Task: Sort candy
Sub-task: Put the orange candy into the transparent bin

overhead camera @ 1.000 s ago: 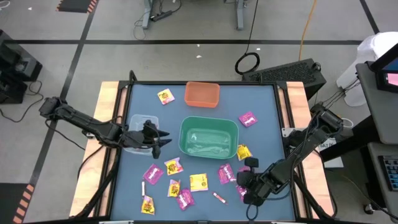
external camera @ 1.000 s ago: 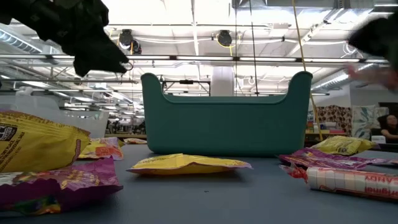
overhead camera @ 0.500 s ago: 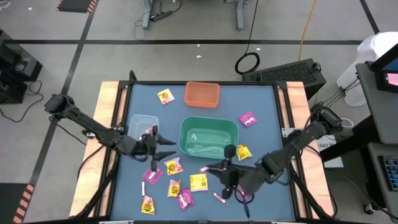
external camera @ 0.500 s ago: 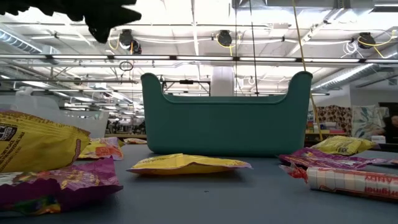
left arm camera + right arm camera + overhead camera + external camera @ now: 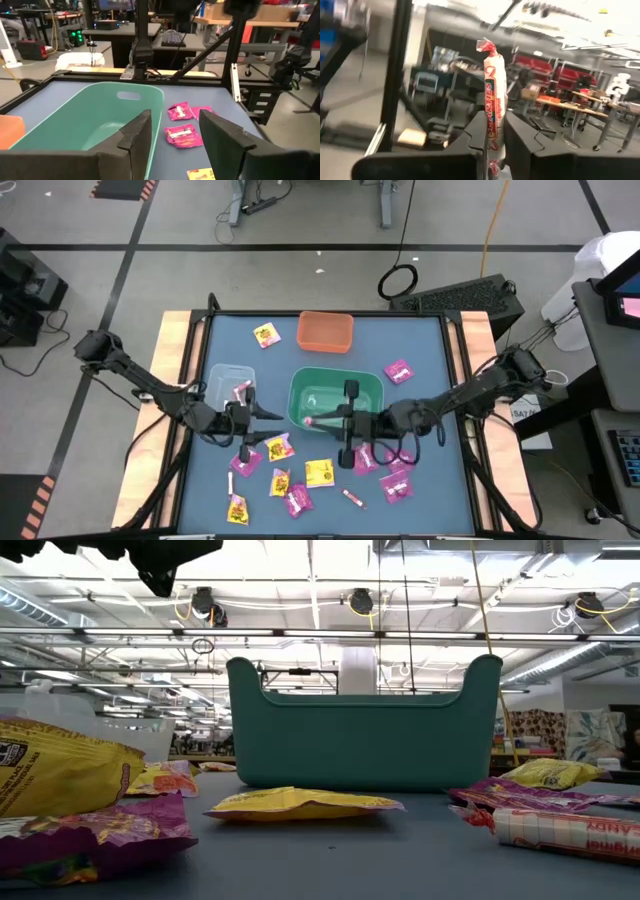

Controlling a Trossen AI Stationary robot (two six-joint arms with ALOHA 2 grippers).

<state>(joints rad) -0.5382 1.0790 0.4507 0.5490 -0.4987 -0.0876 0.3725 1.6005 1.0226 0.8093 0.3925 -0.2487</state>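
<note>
One candy stick [image 5: 320, 420] (tool-held) over green bin [image 5: 372, 385].

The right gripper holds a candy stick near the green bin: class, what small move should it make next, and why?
Probably keep holding. The right gripper is shut on the pink-white candy stick, and in the high view the stick's end already hangs over the green bin. Opening the fingers now would drop it from high up. The left gripper, open, waits beside the bin over the loose packets.

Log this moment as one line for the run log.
right pincer: shut on candy stick, over green bin | left pincer: open, beside clear bin | loose candy on table
</note>
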